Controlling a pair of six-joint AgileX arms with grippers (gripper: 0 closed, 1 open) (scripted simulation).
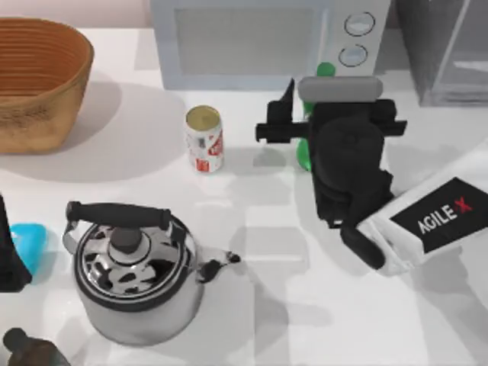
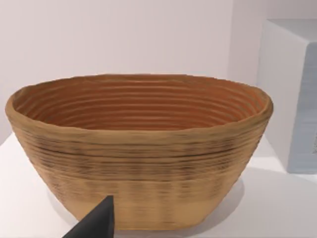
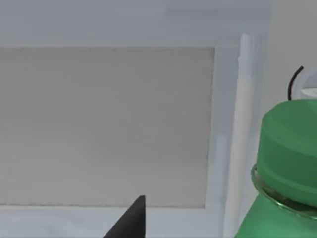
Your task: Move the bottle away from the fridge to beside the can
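1. One arm is near: the right gripper (image 1: 305, 133) sits over the green translucent plastic bottle (image 1: 303, 156), before the light grey microwave (image 1: 252, 42); I cannot tell its grip.
2. Upright, the bottle must travel left to the white-and-red can (image 1: 204, 139).
3. Left arm parked far left.

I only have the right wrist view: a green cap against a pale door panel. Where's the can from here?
Observer: The small white and red drink can stands left of the green translucent plastic bottle, with a gap between them.
Operator: And the fridge?
Observer: The large dark grey fridge is at the back right, right of the right gripper.
Operator: Anything between bottle and can?
Observer: No. The shiny steel kettle stands further front.
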